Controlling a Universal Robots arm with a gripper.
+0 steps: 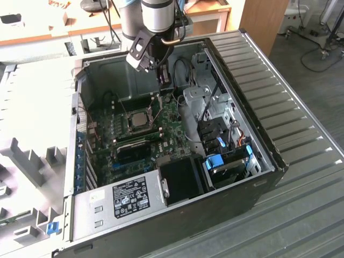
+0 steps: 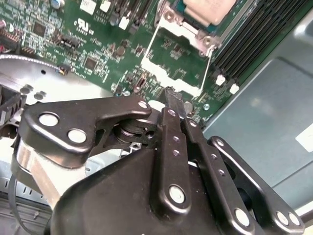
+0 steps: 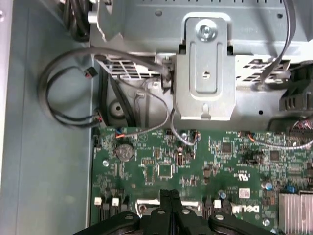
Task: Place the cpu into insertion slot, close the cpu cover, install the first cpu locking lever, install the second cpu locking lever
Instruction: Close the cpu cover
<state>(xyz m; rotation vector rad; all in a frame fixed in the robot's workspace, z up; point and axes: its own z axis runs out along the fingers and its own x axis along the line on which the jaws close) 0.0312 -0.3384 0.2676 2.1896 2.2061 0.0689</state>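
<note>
The cpu (image 1: 141,121) lies flat in the insertion slot (image 1: 129,127) on the green board, its silver-grey top facing up; the second wrist view shows the cpu (image 2: 208,9) too. The cpu cover (image 2: 171,78) is swung open away from the slot, and bare board shows through its square cut-out. In the exterior view the cpu cover (image 1: 156,107) stands up beside the slot. My gripper (image 1: 165,83) hangs just above it, fingers shut together. Both wrist views show the gripper (image 2: 172,93) (image 3: 169,196) with its tips at the cover's free edge.
Long memory slots (image 2: 254,34) run beside the socket. A grey metal drive cage (image 3: 205,68) and looped cables (image 3: 63,93) sit past the board's edge. A black card (image 1: 134,153), the power supply (image 1: 126,199) and blue-latched drive bays (image 1: 215,161) take up the case's near end.
</note>
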